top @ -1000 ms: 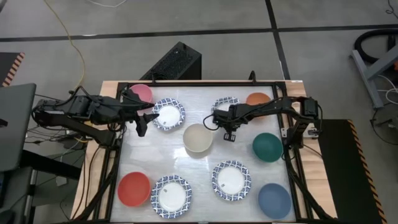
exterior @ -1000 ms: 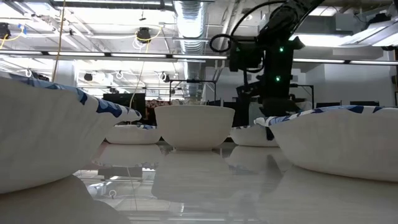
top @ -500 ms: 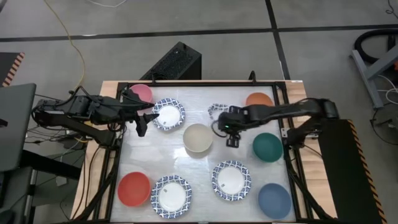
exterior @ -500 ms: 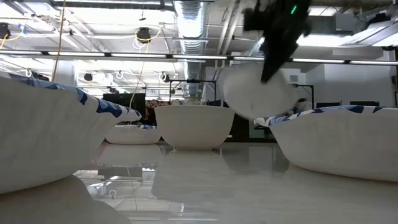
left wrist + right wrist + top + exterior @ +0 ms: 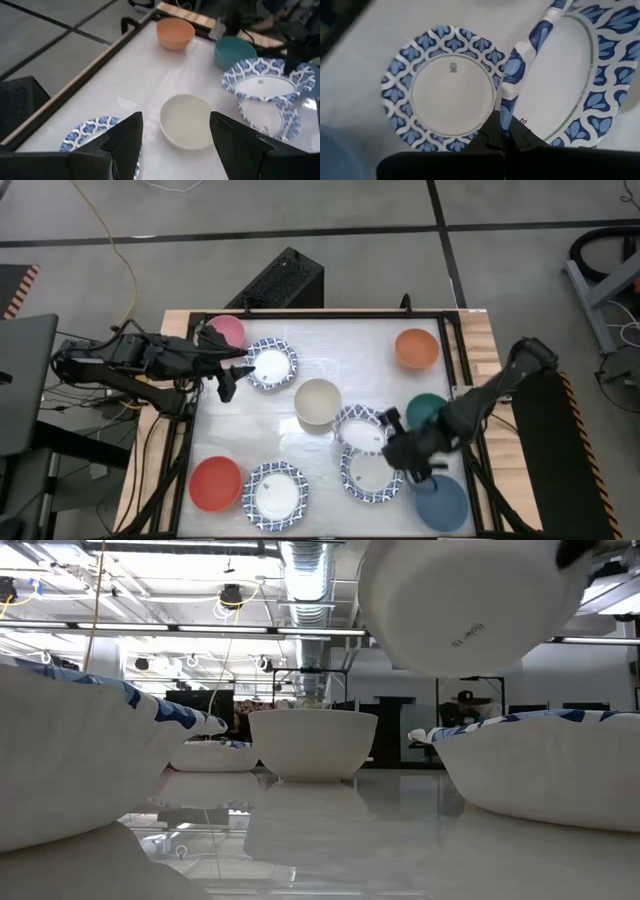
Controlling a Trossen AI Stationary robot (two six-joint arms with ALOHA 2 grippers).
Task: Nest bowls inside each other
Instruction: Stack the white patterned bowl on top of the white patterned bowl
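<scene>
Pinching the thin rim of a patterned bowl (image 5: 555, 75), the right gripper (image 5: 504, 134) is clamped shut and carries it above another patterned bowl (image 5: 442, 95), toward five o'clock from the cream bowl (image 5: 318, 402). It looks light and stiff but probably slippery, so an edge grip suits it. At nine o'clock, the left gripper (image 5: 228, 370) waits open
</scene>
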